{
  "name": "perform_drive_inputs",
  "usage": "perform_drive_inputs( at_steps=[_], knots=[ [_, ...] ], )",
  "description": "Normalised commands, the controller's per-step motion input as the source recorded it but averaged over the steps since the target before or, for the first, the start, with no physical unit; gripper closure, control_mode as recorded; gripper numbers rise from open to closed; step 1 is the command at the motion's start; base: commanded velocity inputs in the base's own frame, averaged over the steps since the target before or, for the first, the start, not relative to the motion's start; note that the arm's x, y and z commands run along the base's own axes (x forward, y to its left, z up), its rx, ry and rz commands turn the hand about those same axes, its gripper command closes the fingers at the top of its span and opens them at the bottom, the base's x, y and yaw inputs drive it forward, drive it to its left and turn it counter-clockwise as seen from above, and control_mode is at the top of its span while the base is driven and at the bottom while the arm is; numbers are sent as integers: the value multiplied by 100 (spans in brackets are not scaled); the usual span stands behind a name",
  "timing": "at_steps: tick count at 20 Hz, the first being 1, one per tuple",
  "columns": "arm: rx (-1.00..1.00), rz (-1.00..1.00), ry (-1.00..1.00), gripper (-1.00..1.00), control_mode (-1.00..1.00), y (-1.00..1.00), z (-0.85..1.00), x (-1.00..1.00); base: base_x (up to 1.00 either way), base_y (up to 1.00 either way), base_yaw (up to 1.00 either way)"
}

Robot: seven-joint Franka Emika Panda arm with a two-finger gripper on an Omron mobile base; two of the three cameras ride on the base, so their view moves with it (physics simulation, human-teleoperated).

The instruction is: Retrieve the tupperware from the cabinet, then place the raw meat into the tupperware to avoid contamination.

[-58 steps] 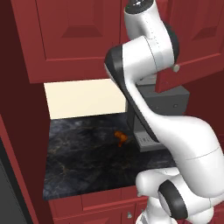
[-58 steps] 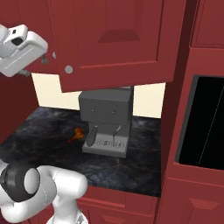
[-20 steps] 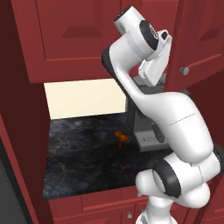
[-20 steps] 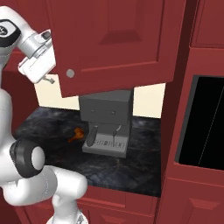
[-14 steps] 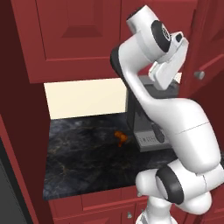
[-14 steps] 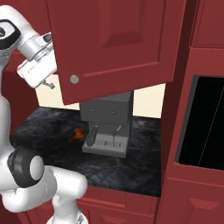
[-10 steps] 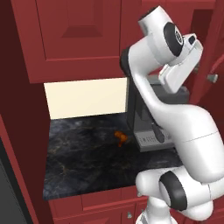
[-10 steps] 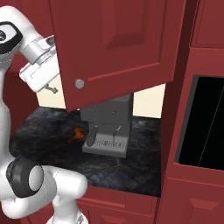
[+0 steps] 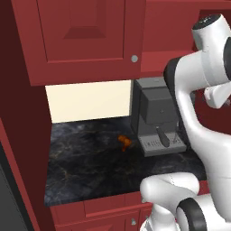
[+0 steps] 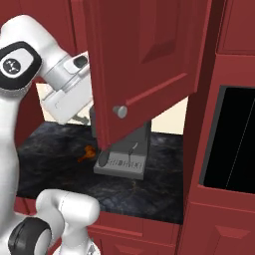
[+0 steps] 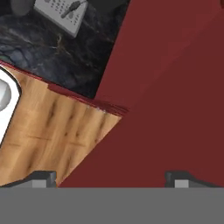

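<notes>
step: opening cabinet [image 10: 149, 60] door, part ajar | gripper [image 11: 111, 177] jaws wide apart, nothing held | raw meat [image 9: 124, 141] on counter [image 9: 85, 167] | next: swing door wider, find tupperware

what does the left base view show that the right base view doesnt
Left base view: a shut cabinet door with its round knob, and the cream wall beneath it. Right base view: a cabinet door swung open toward the camera and a black oven window. Both: the raw meat on the dark counter beside the grey machine.
</notes>
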Motion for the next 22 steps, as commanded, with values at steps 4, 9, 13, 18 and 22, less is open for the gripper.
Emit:
perform_drive_inputs(
  at_steps=[4,9,13,18,22],
  knots=[
    [3,0,-8,-100,-100,-68,-8,-17,0,0,0],
    [0,7,-3,-100,-100,-28,-5,-2,0,0,0],
    [2,11,0,-100,-100,-45,-13,13,0,0,0],
    [3,8,0,-100,-100,-43,-5,16,0,0,0],
    [0,6,-2,-100,-100,-41,-7,9,0,0,0]
  ],
)
